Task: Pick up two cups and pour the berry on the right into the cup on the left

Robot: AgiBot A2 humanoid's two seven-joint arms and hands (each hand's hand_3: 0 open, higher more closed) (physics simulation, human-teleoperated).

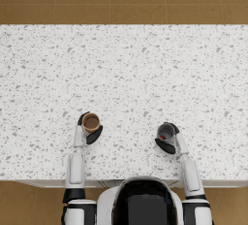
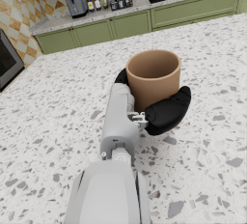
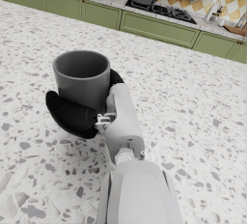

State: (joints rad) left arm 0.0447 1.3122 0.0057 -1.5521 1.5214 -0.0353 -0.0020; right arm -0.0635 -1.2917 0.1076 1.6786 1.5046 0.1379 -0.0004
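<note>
While both cups sit low in the frame on the speckled white tabletop (image 1: 135, 73), we find the left hand (image 1: 91, 131) grasping the tan cylindrical cup (image 1: 90, 121) and the right hand (image 1: 167, 140) grasping the grey cup (image 1: 165, 132) with its red berry (image 1: 162, 137). We judge a hasty tilt could drop the berry past the tan rim.

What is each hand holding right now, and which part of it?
The left hand wraps the side wall of the brown cup; the right hand wraps the side wall of the grey cup. Both cups stand upright.
</note>
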